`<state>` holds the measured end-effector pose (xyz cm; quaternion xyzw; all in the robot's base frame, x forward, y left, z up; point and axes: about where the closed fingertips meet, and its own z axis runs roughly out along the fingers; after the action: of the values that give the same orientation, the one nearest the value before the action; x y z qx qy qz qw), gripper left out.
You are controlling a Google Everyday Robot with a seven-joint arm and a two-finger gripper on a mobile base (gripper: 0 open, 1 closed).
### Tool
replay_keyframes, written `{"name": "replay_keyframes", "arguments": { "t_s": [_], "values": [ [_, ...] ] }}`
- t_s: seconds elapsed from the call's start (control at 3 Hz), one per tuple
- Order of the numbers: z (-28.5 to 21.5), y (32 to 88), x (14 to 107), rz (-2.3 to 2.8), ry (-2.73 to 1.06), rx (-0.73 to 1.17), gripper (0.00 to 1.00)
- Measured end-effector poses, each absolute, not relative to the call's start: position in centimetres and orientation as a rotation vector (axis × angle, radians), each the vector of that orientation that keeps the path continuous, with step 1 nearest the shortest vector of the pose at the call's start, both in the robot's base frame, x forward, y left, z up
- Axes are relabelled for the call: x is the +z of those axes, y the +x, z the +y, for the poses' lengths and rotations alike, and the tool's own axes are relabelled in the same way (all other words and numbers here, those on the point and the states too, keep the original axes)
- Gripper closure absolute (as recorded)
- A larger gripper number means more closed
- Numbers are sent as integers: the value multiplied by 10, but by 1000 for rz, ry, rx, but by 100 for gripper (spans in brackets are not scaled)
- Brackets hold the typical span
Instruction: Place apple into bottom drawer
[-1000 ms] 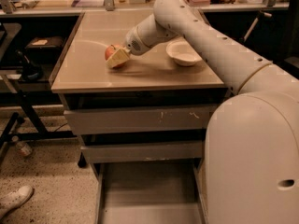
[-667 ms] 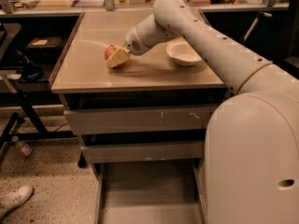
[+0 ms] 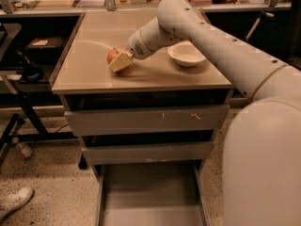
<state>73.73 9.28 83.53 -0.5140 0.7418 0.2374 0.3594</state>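
1. The small round red-orange apple (image 3: 112,55) sits on the flat tan tabletop (image 3: 89,76), left of centre and well back from the front edge.
2. The arm's cream two-finger gripper (image 3: 120,62) is right against the apple's near right side; it has clamped on the fruit.
3. The shallow white bowl (image 3: 187,55) lies near the table's right edge, apart from both.
4. The deep grey metal bottom drawer (image 3: 150,199) stands pulled out below the front edge.
5. Risk: a one-sided grip could roll the apple toward the left edge.
6. Risk: a shallow hold could let it slip while passing the front edge, so it misses the drawer.
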Motion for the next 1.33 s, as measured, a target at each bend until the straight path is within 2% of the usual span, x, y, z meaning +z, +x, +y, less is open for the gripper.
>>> {"name": "replay_keyframes", "arguments": {
  "t_s": [0.67,1.0,1.33],
  "values": [
    [39,655,900,1937,-1100,450,100],
    [31,596,886,2005,-1064,438,100],
    [29,576,851,2064,-1103,437,100]
  ]
}}
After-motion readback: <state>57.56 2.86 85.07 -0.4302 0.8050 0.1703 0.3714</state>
